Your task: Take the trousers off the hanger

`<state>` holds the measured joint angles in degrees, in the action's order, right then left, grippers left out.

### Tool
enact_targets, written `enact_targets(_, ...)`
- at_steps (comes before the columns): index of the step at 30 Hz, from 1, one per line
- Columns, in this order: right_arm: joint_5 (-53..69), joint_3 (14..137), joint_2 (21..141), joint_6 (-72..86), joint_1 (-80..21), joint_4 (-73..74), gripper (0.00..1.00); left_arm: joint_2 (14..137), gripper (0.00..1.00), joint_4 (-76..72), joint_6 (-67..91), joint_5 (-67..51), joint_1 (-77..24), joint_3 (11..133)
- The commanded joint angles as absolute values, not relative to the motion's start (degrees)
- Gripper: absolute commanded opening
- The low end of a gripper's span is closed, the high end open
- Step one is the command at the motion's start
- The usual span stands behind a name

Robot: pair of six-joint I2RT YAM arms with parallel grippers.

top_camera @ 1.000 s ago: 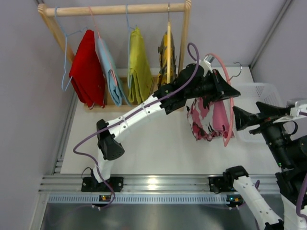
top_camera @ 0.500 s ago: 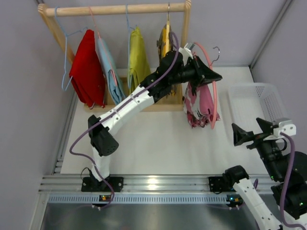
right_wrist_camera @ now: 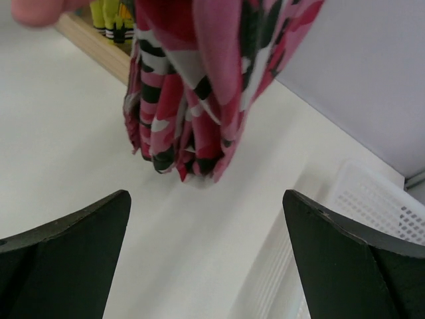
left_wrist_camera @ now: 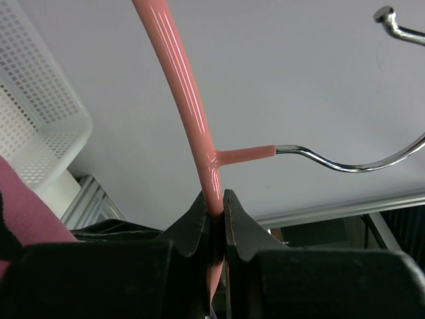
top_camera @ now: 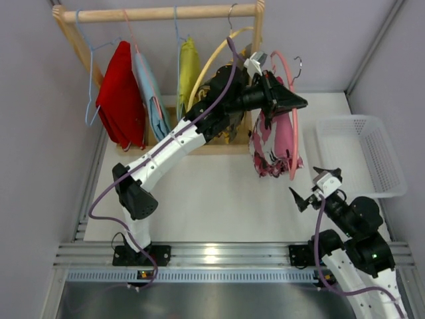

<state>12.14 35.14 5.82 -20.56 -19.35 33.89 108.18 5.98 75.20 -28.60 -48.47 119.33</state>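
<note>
The left end effector (top_camera: 292, 103) is clamped narrow on the pink hanger (top_camera: 293, 136), off to the right of the wooden rack (top_camera: 159, 13). In the left wrist view the two fingers (left_wrist_camera: 192, 222) pinch the pink bar just under the joint where the neck branches off to the metal hook (left_wrist_camera: 345, 163). The hook points into open air, apart from the rail.

The pink patterned trousers (top_camera: 271, 143) hang folded over this hanger. They dangle below the left end effector, between the rack and the white basket (top_camera: 362, 156), with the hem low over the table (top_camera: 199, 193). The right wrist camera looks straight at their bunched lower folds (right_wrist_camera: 192, 86).

The right end effector (top_camera: 312, 186) is spread wide and holds nothing. It sits near the table's front right, below and apart from the pink patterned trousers, with its two fingers (right_wrist_camera: 66, 232) at either edge of its own view.

On the rail hang a red pair (top_camera: 119, 93), a light blue pair (top_camera: 149, 90) and an olive-yellow pair (top_camera: 189, 66). A tan hanger (top_camera: 202, 70) tilts beside the left arm. The camouflage trousers (right_wrist_camera: 109, 13) are mostly hidden behind that arm and show only as a yellow-and-dark scrap by the rack's base
</note>
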Motion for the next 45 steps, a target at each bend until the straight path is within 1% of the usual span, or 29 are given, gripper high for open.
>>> enact_targets(1,17.93,31.04,5.1,-27.94,-20.13,23.74,0.99,101.95,0.0,-8.61,75.94,-30.59,-48.69,122.25)
enact_targets(6,19.25,23.66,1.41,-30.76,-20.13,16.81,0.99,101.95,0.0,-8.7,76.2,-30.76,-48.69,122.17)
enact_targets(9,14.95,20.84,0.35,-31.02,-20.13,14.34,0.99,102.04,0.0,-8.7,76.29,-30.76,-48.69,122.17)
enact_targets(11,12.58,19.61,0.18,-32.16,-20.04,14.41,0.99,101.95,0.0,-8.7,76.38,-30.85,-48.69,122.17)
enact_targets(16,14.76,17.41,-3.34,-35.67,-20.13,14.68,0.99,101.78,0.0,-8.7,76.38,-31.11,-48.78,122.26)
enact_targets(21,12.58,13.89,-0.44,-37.62,-20.13,7.57,0.99,101.08,0.0,-8.7,76.46,-31.11,-48.87,122.17)
enact_targets(22,12.57,13.36,2.0,-38.14,-20.04,6.25,0.99,100.99,0.0,-8.61,76.38,-31.2,-48.87,122.08)
enact_targets(26,19.75,12.22,4.92,-39.37,-20.04,2.55,0.99,100.55,0.0,-8.61,76.46,-31.03,-48.87,122.08)
enact_targets(28,20.83,11.34,6.41,-40.08,-20.04,0.53,0.99,100.46,0.0,-8.61,76.64,-30.94,-48.87,122.25)
enact_targets(30,19.34,9.85,7.9,-40.86,-20.04,-4.98,0.99,100.28,0.0,-8.61,76.73,-31.11,-48.87,122.25)
enact_targets(34,13.98,9.14,14.04,-40.96,-19.87,-11.41,0.99,100.02,0.0,-8.61,76.9,-31.38,-48.87,122.08)
enact_targets(41,19.85,12.12,14.32,-39.29,-19.51,-10.82,0.99,100.2,0.0,-8.35,76.82,-30.85,-48.87,122.08)
enact_targets(45,18.99,13.45,15.47,-37.62,-19.51,-11.86,0.99,100.02,0.0,-8.26,77.08,-30.85,-48.87,121.99)
